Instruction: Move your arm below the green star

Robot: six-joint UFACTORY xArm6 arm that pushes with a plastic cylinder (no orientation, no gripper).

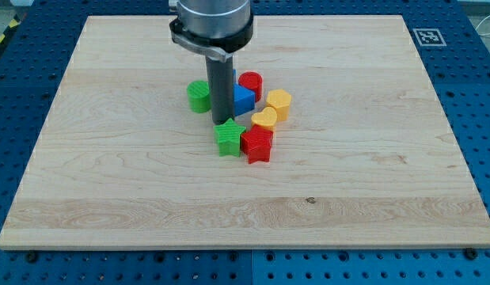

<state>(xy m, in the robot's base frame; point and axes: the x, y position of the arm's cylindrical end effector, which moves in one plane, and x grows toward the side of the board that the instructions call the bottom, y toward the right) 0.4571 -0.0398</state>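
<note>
Tip planted at the upper edge of the green star, touching or nearly so; exact contact hard to tell from this angle; no jaws to open or close, just a bare rod, holding nothing. Star lying near the board's middle, directly under the rod in the view, pressed against the red star on its right. Just beside the rod on the view's left, a green round block; on its right, a blue block, shape partly hidden, with a red cylinder above it; further right, a yellow heart-like block and a yellow block of faceted outline. All resting on the wooden board. Judged step: still on the wrong side of the target, above rather than below. Next move calls for skirting round the star's left flank, away from the red star, then settling on bare board beneath it without nudging it.
</note>
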